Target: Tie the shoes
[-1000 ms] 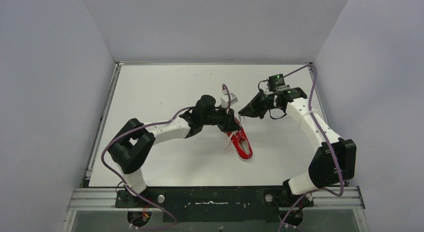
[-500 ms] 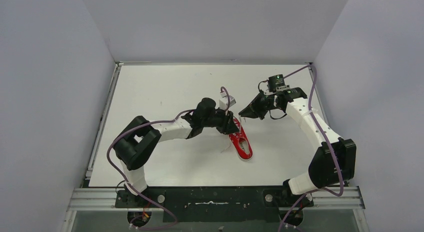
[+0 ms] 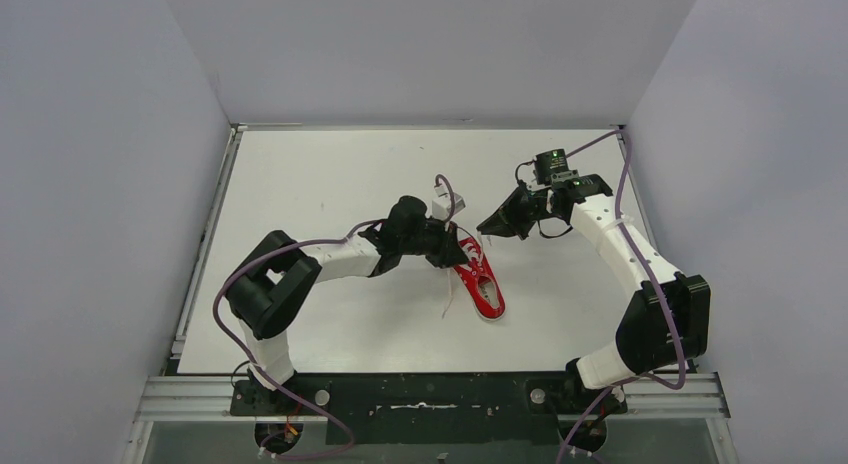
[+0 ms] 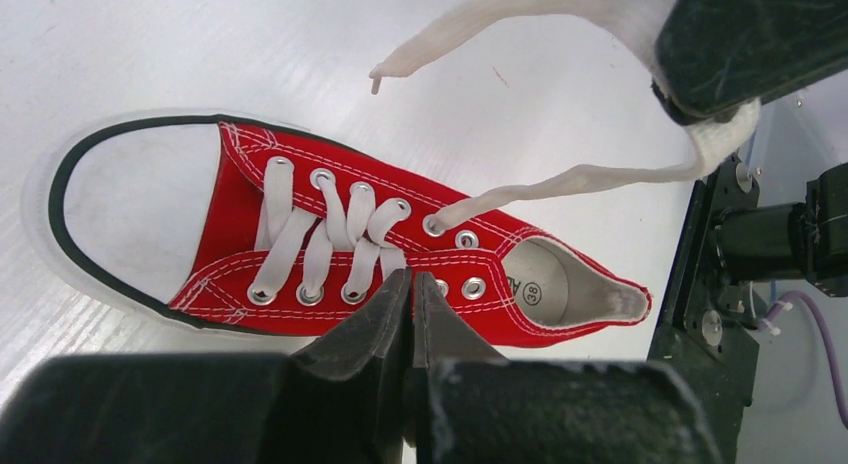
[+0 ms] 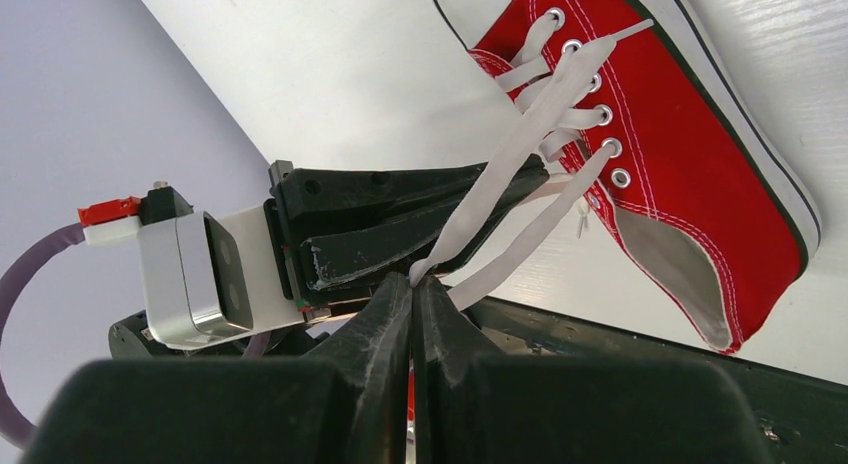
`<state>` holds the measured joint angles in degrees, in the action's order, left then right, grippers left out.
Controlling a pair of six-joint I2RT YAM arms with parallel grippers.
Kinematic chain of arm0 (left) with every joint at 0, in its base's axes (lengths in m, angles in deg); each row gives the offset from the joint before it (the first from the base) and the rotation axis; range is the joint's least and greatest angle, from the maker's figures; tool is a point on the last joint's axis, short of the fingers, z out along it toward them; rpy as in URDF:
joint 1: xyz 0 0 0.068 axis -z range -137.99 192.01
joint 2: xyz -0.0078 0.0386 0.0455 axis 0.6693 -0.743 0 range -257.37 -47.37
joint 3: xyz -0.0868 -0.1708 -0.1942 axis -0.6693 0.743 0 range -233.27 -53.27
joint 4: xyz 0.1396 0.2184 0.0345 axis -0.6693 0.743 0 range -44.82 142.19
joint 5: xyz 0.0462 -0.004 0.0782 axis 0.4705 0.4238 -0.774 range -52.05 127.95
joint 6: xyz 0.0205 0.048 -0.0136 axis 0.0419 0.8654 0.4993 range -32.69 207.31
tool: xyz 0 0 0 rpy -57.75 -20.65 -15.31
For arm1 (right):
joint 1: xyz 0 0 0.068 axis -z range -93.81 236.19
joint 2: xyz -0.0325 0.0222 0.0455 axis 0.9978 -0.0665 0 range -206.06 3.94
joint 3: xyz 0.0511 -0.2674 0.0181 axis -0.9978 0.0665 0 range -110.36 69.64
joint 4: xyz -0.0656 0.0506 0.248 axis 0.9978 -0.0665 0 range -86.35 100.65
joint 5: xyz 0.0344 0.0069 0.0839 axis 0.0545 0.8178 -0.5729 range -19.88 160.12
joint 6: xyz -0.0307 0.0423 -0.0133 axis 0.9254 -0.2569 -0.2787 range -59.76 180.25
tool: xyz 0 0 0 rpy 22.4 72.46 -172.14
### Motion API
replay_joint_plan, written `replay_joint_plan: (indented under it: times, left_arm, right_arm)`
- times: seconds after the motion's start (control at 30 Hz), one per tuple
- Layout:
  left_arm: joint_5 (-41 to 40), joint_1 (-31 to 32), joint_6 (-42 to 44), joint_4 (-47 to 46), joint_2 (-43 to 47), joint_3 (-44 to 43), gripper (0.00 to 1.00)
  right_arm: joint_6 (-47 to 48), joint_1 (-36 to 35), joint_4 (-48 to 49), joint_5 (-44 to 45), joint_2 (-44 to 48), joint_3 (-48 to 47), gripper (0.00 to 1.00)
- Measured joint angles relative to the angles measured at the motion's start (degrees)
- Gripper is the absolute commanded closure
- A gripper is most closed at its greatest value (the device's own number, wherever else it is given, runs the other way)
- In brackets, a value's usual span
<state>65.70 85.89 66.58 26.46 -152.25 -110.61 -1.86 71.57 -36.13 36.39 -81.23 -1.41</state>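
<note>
The red sneaker (image 3: 484, 290) lies on the white table between the arms, toe toward the far side. It also shows in the left wrist view (image 4: 235, 219) and the right wrist view (image 5: 690, 154). My right gripper (image 3: 485, 227) is shut on one white lace (image 5: 505, 164) midway and holds it raised above the shoe; one strand runs to an eyelet and the other ends free. My left gripper (image 3: 457, 252) is shut at the shoe's side by the upper eyelets (image 4: 411, 277), apparently on the other lace, whose end (image 3: 447, 302) hangs toward the table.
The white tabletop (image 3: 330, 184) is bounded by grey walls at the back and sides. A black mounting rail (image 3: 430, 394) runs along the near edge. The right arm's black base (image 4: 750, 244) stands just beyond the shoe's heel in the left wrist view.
My left gripper has shifted a little left and down, uncovering more of the shoe's top. The hanging lace end has swung slightly toward the near edge. The right gripper has barely moved.
</note>
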Motion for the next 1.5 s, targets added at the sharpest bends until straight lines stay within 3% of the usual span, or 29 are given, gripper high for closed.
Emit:
replay_joint_plan:
  times: [0.67,1.0,1.5]
  left_arm:
    - [2.2,1.1,-3.1,-10.3,-0.2,-0.8,0.98]
    - [2.6,1.5,-4.5,-15.5,-2.1,-0.8,0.84]
    - [2.7,1.6,-5.8,-19.3,-3.9,-0.8,0.77]
  right_arm:
    - [-2.8,0.3,0.5,-0.4,-1.5,0.0,1.00]
    - [-5.0,1.1,0.9,-0.4,-1.6,0.0,1.00]
    - [-6.3,1.1,0.9,-0.3,-1.8,0.0,1.00]
